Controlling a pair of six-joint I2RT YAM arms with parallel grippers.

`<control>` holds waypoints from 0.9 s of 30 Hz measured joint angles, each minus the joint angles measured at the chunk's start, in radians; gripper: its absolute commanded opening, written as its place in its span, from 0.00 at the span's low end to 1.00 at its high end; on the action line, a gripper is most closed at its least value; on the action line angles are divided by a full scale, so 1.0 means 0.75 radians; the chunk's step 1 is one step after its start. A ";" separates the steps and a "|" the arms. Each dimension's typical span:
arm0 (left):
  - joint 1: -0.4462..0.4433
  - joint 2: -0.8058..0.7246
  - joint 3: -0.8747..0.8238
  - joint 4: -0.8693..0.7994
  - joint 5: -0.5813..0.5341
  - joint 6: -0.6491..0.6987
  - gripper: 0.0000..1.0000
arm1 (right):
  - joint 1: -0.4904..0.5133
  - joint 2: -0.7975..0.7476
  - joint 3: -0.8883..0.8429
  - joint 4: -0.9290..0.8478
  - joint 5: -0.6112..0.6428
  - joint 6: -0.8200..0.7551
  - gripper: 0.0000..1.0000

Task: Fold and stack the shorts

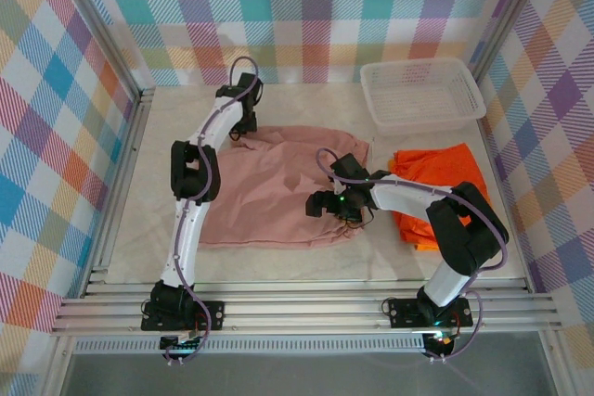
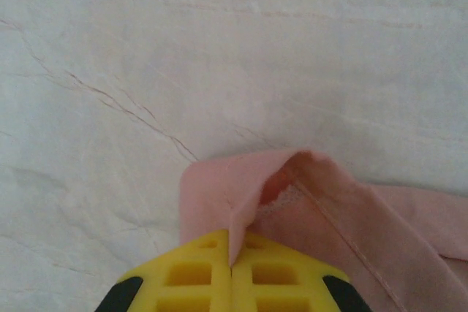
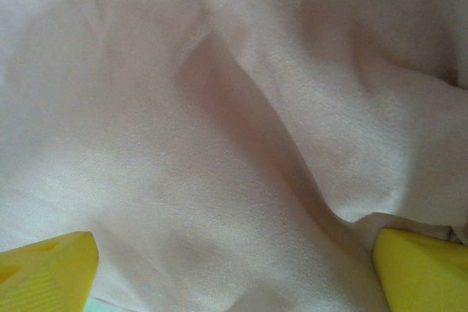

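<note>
Shorts (image 1: 269, 192) in dusty pink lie spread, both arms over them.
Left gripper (image 2: 231, 257) pinches their far edge tight; right gripper (image 3: 234, 283) hangs spread wide just above the cloth.

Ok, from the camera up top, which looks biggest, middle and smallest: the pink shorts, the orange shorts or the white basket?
1. pink shorts: clearly largest.
2 and 3. orange shorts and white basket look about alike; the right arm hides part of the orange shorts, so no ranking.
</note>
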 measured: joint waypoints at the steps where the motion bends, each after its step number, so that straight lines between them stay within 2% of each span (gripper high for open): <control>1: 0.000 -0.004 0.015 0.005 -0.011 0.008 0.00 | 0.000 0.000 0.000 0.001 0.001 0.001 0.97; 8: 0.035 -0.182 0.024 0.075 0.011 0.043 0.00 | 0.000 -0.004 -0.015 0.016 0.006 0.010 0.97; 13: 0.162 -0.314 0.147 0.148 0.126 0.037 0.00 | 0.000 -0.017 -0.041 0.049 0.006 0.017 0.97; 14: 0.192 -0.317 0.180 0.157 0.152 0.030 0.08 | 0.000 -0.018 -0.044 0.054 0.005 0.019 0.97; 16: 0.273 -0.313 0.237 0.182 0.239 0.003 0.51 | 0.000 -0.022 -0.050 0.063 0.004 0.023 0.97; 17: 0.307 -0.303 0.258 0.183 0.288 -0.017 0.62 | 0.000 -0.023 -0.053 0.067 0.004 0.024 0.97; 18: 0.348 -0.285 0.282 0.189 0.351 -0.039 0.67 | 0.000 -0.026 -0.055 0.071 0.000 0.026 0.97; 22: 0.469 -0.203 0.302 0.207 0.567 -0.127 0.72 | 0.000 -0.027 -0.056 0.076 -0.010 0.034 0.97; 25: 0.499 -0.191 0.253 0.182 0.627 -0.133 0.74 | 0.000 -0.027 -0.056 0.075 -0.015 0.035 0.98; 27: 0.481 -0.230 0.181 0.178 0.644 -0.131 0.80 | 0.000 -0.026 -0.052 0.070 -0.016 0.034 0.98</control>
